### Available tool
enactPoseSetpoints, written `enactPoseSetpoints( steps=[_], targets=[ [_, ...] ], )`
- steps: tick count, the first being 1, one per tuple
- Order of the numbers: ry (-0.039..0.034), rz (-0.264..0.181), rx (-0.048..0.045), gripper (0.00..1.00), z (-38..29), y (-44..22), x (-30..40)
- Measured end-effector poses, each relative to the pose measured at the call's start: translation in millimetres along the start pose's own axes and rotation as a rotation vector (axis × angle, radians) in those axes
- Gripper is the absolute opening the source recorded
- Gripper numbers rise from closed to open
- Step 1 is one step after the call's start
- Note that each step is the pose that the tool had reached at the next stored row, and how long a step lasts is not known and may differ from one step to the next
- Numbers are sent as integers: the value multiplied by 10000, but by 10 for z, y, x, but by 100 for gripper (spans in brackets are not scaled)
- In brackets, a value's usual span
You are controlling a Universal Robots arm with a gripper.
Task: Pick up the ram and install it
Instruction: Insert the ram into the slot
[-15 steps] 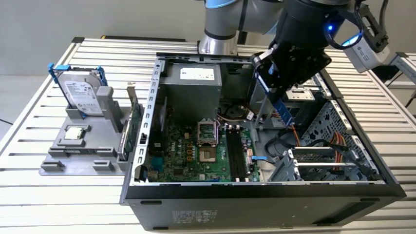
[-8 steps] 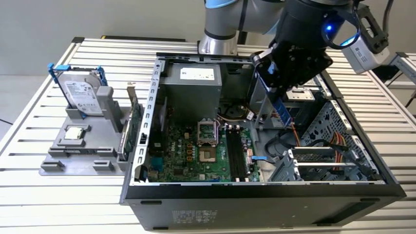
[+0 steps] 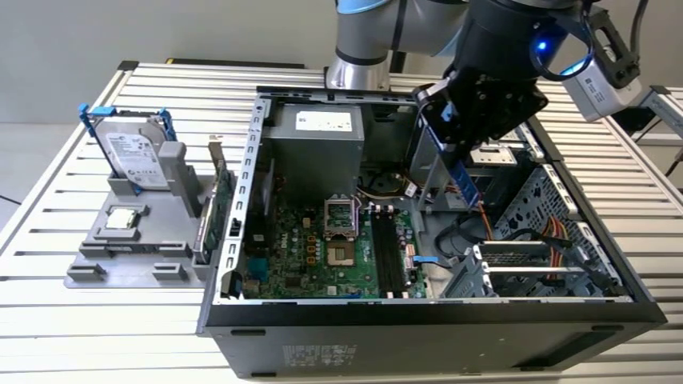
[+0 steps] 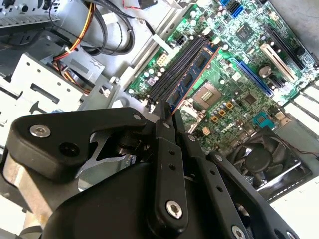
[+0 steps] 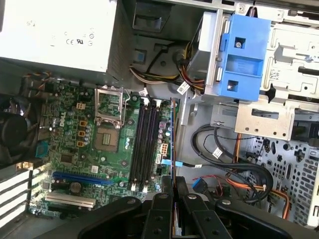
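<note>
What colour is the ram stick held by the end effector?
The ram is blue with dark chips, best seen in the second wrist view.

A silver metal table [image 3: 117, 336], its top made of long parallel ribbed slats, carried everything in the exterior view. A large dark grey desktop computer case [image 3: 427, 340] lay on its side on the slats with its open side facing up, taking up the middle and the exterior view's right. Just beside the case, toward the exterior view's left, a flat light grey plastic holder block [image 3: 128, 262] rested on the slats.
</note>
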State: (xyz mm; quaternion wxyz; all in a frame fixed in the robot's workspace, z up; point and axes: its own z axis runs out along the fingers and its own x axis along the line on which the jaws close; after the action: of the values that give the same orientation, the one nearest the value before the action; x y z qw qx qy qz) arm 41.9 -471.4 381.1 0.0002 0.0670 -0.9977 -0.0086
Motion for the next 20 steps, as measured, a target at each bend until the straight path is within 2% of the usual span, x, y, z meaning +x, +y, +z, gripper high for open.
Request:
enactPoseSetpoints(
  steps=[12, 15, 20],
  targets=[
    [8, 0, 1, 0, 2, -1, -8],
    [33, 0, -5, 0, 18, -2, -8],
    [37, 1, -4, 0, 51, -2, -8]
  ],
)
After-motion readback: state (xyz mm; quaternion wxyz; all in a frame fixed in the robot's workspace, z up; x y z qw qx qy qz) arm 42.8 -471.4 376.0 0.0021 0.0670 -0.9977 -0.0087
